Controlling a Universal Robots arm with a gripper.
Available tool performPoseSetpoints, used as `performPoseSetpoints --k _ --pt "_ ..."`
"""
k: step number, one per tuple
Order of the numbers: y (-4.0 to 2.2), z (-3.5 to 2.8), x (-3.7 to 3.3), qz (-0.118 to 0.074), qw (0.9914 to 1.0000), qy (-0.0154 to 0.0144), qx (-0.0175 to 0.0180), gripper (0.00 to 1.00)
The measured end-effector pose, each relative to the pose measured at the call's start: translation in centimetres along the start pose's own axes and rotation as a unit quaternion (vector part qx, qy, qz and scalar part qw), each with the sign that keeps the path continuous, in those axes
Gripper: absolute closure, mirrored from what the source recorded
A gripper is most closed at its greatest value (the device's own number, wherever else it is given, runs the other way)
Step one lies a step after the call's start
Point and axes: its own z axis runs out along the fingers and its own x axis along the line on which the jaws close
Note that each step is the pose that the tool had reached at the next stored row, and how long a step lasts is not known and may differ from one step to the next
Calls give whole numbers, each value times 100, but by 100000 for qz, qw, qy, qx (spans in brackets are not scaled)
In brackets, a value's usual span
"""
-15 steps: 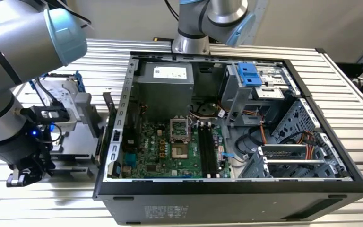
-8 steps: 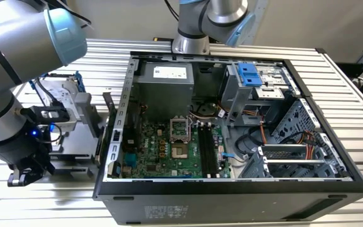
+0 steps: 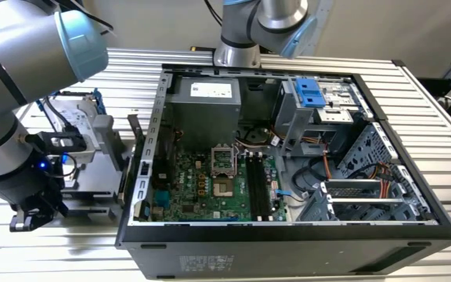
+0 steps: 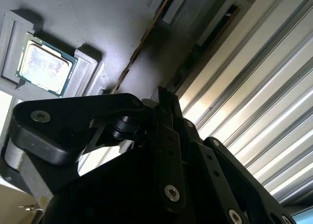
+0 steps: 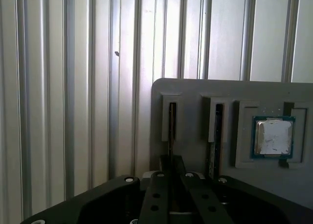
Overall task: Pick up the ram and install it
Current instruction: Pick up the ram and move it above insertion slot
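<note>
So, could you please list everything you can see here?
table: one, silver slats.
computer case: one, black, open, on the table.
motherboard: one, green, inside the case.
holder: one, grey, on the table.
ram: two sticks, brownish, seen edge-on, upright in the holder's slots.
processor chip: one, silver with green rim, in a holder recess.
arm: one, grey and blue, the exterior view's left.
gripper: one, black, nearest the ram.
</note>
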Motion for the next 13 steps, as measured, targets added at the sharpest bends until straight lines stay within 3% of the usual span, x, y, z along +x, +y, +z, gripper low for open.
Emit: performPoseSetpoints --k 13 --pt "1 -24 -1 -42 100000 -1 -5 100"
